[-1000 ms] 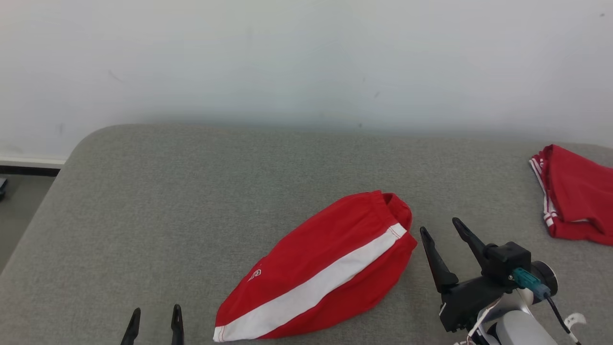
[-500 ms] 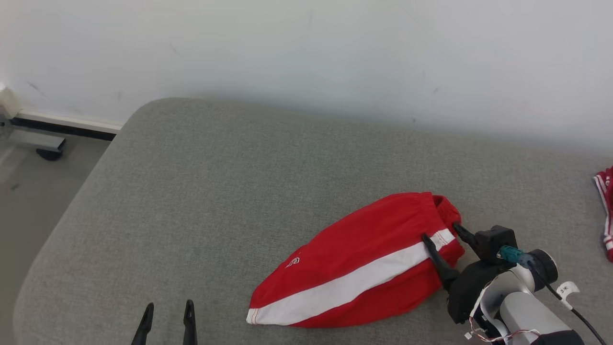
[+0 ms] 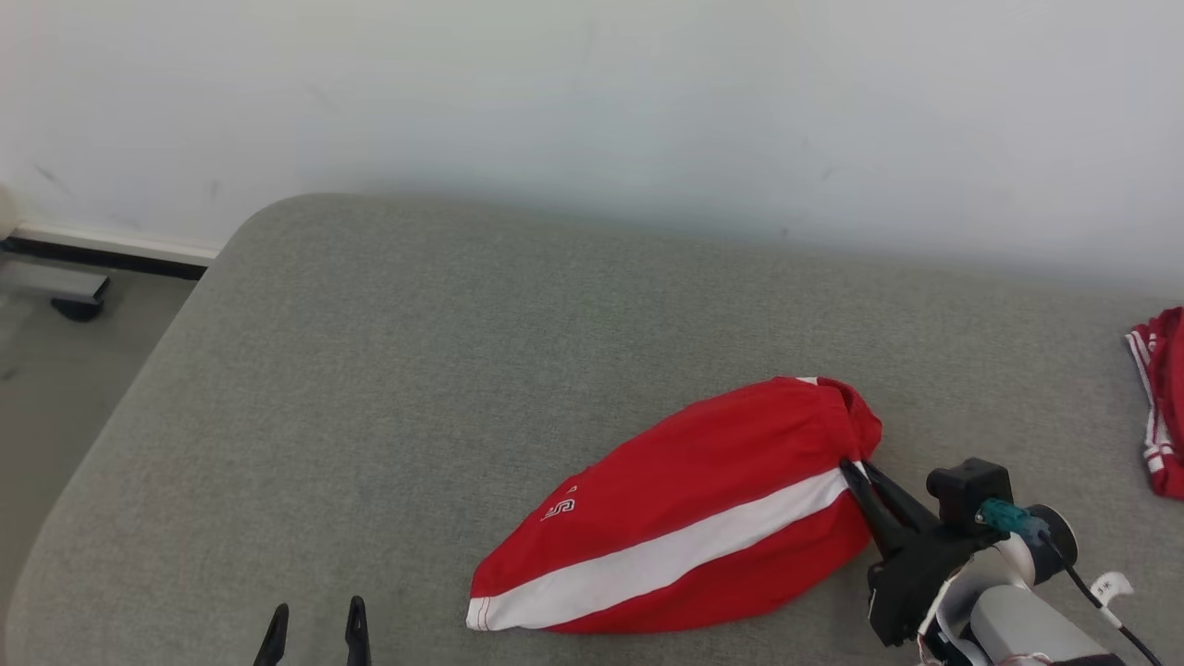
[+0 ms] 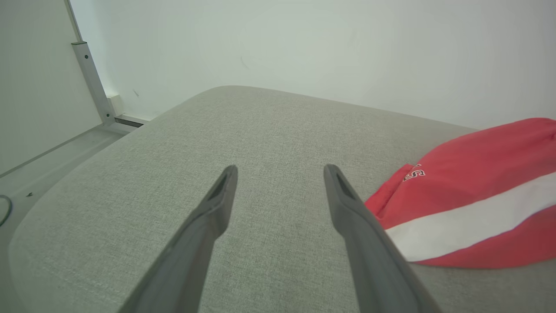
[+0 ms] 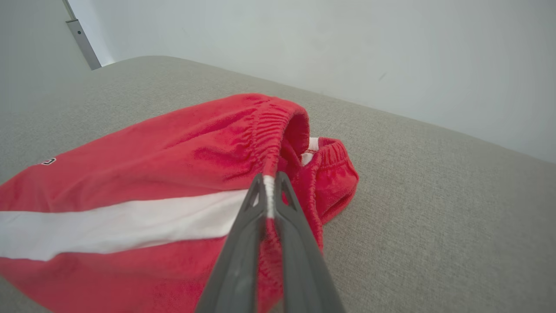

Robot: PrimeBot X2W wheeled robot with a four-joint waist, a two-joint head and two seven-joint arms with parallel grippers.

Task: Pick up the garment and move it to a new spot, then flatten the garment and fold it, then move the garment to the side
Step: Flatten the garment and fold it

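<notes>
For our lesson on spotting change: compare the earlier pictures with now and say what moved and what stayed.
The right gripper moved in on the shorts and its jaws shut on the waistband. The left gripper stayed open; the shorts still lie on the cushion.

Grey cushion (image 3: 388,370), red shorts (image 3: 703,481), another red garment (image 3: 1164,398)

**Camera placement**

Head view: high, facing forward and down across the upholstered surface (image 3: 416,370) toward the wall (image 3: 592,92). Left wrist view: low, along the left fingers (image 4: 208,226). Right wrist view: near, along the right fingers (image 5: 236,261). All three share the red garment (image 3: 684,499).
</notes>
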